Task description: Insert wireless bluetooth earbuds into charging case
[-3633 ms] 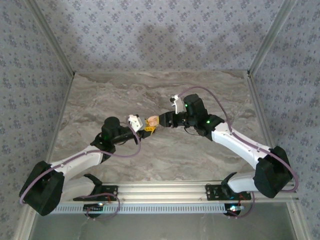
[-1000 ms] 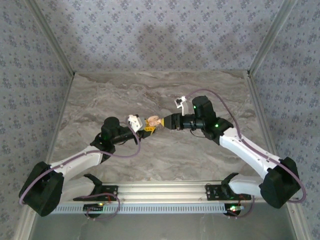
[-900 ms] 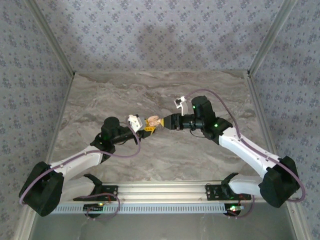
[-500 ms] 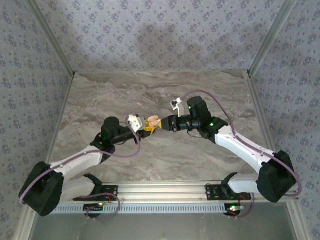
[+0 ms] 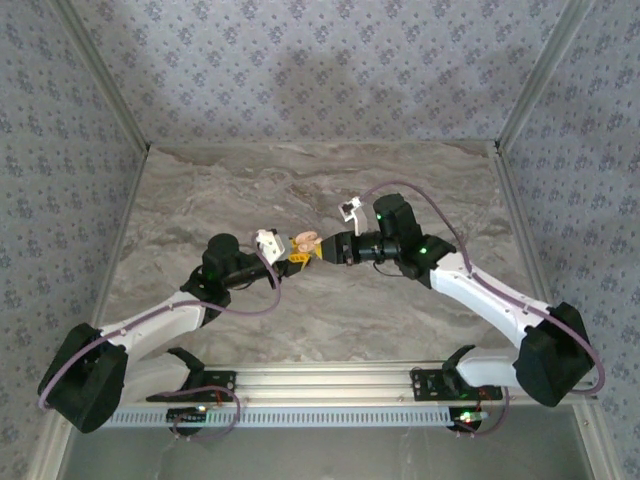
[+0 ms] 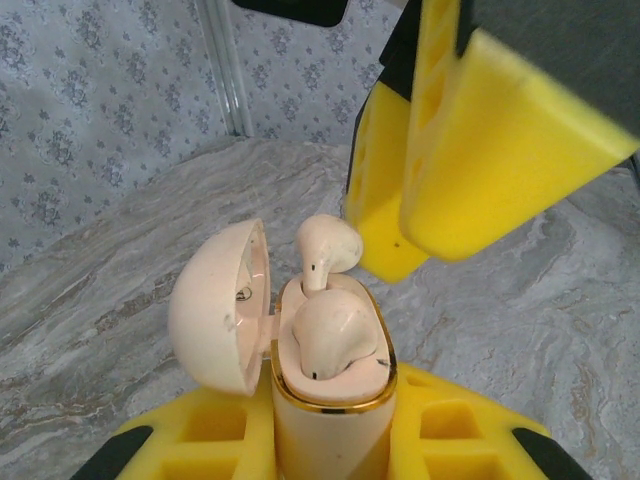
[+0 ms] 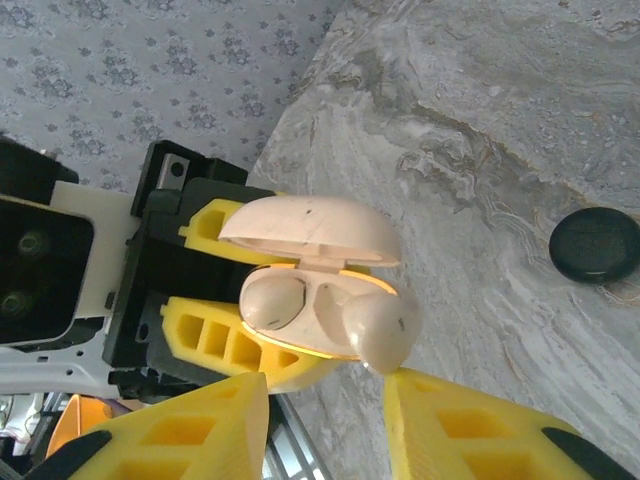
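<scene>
the left gripper is clamped on the lower body of the case, holding it above the table with the lid swung open. one earbud sits in its socket. the second earbud stands tilted, half out of its own. the right gripper hovers just beside it, jaws partly apart on nothing. the buds look light, hard, glossy and probably slippery, so a gentle press on the rounded head seems safest. the lid hems one side; elsewhere there is open room. a black disc lies well apart.
</scene>
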You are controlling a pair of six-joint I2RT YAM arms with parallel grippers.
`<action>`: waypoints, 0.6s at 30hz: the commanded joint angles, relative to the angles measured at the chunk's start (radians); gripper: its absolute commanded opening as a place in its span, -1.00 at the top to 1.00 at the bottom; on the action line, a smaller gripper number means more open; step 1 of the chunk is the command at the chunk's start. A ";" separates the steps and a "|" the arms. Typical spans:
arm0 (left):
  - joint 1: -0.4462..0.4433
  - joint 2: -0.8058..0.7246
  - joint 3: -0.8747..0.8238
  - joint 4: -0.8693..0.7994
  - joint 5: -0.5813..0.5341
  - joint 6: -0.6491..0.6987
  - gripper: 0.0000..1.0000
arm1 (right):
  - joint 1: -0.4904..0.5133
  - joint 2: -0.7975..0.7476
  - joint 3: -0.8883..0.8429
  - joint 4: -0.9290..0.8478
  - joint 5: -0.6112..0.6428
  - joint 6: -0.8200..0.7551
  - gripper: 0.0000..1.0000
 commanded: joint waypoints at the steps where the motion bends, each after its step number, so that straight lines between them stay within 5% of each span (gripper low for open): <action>1: -0.001 -0.014 0.017 0.029 0.010 0.002 0.97 | -0.001 -0.061 0.005 -0.047 -0.001 -0.025 0.22; 9: -0.001 -0.005 0.020 0.037 0.019 -0.001 0.97 | -0.049 -0.067 0.047 -0.055 0.045 -0.073 0.02; 18: -0.001 -0.001 0.023 0.035 0.022 0.000 0.97 | -0.051 0.051 0.111 -0.015 -0.017 -0.088 0.05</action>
